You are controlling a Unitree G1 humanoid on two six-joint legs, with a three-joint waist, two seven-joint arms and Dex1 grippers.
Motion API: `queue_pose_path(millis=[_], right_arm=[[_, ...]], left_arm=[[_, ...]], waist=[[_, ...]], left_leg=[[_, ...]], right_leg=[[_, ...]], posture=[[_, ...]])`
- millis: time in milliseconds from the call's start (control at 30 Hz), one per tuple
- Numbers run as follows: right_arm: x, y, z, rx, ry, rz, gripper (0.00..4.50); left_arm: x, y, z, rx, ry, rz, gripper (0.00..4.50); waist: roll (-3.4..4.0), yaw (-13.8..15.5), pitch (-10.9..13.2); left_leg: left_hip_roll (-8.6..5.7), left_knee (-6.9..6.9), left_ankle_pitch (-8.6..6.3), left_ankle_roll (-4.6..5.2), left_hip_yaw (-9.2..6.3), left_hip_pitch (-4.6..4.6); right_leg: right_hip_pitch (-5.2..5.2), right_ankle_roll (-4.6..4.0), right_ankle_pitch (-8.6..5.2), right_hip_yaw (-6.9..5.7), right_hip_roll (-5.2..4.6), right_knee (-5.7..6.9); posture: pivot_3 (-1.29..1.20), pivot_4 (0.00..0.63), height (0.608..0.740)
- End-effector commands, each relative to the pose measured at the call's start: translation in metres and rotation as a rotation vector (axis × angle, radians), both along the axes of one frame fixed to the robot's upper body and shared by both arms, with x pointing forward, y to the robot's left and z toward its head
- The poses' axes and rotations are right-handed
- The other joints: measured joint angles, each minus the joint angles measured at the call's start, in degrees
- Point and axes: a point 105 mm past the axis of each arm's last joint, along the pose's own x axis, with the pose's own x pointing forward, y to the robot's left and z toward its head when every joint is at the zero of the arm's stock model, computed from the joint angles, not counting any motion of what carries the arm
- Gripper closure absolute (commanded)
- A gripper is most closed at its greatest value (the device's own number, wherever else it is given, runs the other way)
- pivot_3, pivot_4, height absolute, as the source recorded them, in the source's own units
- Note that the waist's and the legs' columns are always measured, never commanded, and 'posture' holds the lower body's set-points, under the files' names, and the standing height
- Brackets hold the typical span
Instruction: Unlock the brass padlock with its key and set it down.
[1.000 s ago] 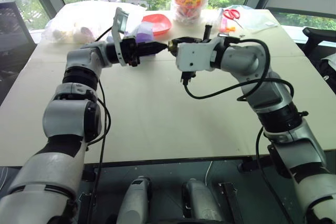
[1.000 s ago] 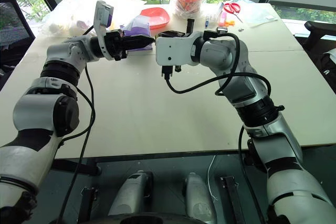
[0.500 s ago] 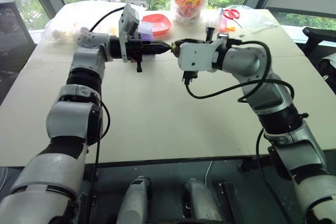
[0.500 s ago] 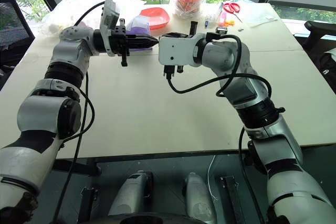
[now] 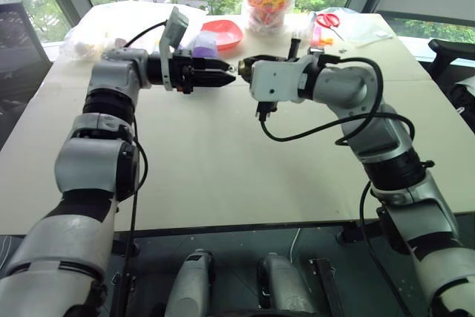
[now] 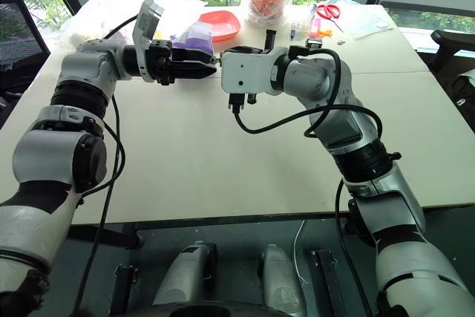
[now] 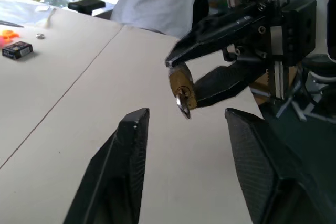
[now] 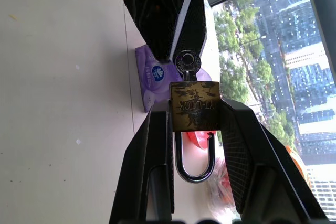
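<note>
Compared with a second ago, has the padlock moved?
No. The padlock, clamped in the right gripper, sits in the same spot in front of the red bowl as before.

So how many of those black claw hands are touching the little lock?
1. The right gripper pinches the padlock by its brass body, with the key stuck in its end. The left gripper is open just short of the key, touching neither.
</note>
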Motion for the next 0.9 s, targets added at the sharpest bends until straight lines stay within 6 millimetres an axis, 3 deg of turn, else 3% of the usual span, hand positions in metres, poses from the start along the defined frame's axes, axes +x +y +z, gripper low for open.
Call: queue_pose_path(millis=[33,300,400,600,833,900], right_arm=[[-0.009,0.003,0.020,0.019,-0.084,0.027,3.80],[-0.009,0.005,0.022,0.023,-0.099,0.029,3.80],[-0.010,0.005,0.023,0.024,-0.103,0.028,3.80],[-0.011,0.007,0.024,0.028,-0.108,0.032,3.80],[-0.013,0.009,0.025,0.037,-0.113,0.038,3.80],[-0.014,0.009,0.027,0.063,-0.095,0.041,2.74]], left_arm=[[0.000,-0.009,0.029,-0.086,0.007,0.000,1.52],[-0.006,-0.024,0.018,-0.088,0.047,-0.072,1.52],[-0.007,-0.024,0.016,-0.085,0.050,-0.075,2.23],[-0.007,-0.027,0.013,-0.064,0.044,-0.078,4.38],[-0.006,-0.028,0.010,-0.031,0.027,-0.076,4.45],[-0.006,-0.027,0.010,-0.035,0.023,-0.073,4.50]], waist=[[-0.01,0.02,0.01],[-0.01,-0.12,0.01],[-0.01,-0.12,0.01],[-0.01,-0.09,0.01],[-0.01,-0.05,0.01],[-0.01,-0.02,0.01]], left_leg=[[0.00,0.00,0.00,0.00,-0.02,-0.02],[0.00,-0.01,0.00,0.00,-0.01,0.00],[-0.01,-0.01,0.00,0.00,0.00,0.00],[0.00,-0.01,0.00,0.00,0.00,0.00],[-0.01,0.00,0.00,0.00,0.01,0.00],[-0.01,0.00,0.00,0.00,0.00,0.00]], right_leg=[[0.00,0.00,0.00,-0.01,0.00,0.00],[0.00,0.00,0.00,-0.01,0.00,0.02],[0.00,0.00,0.00,-0.01,0.00,0.02],[0.00,0.00,0.00,-0.01,0.00,0.02],[0.00,0.00,0.00,-0.01,0.00,0.02],[0.00,0.00,0.00,-0.01,0.00,0.02]], posture=[[0.00,0.150,0.740],[0.00,0.150,0.740],[0.00,0.150,0.740],[0.00,0.150,0.740],[0.00,0.150,0.740],[0.00,0.150,0.740]])
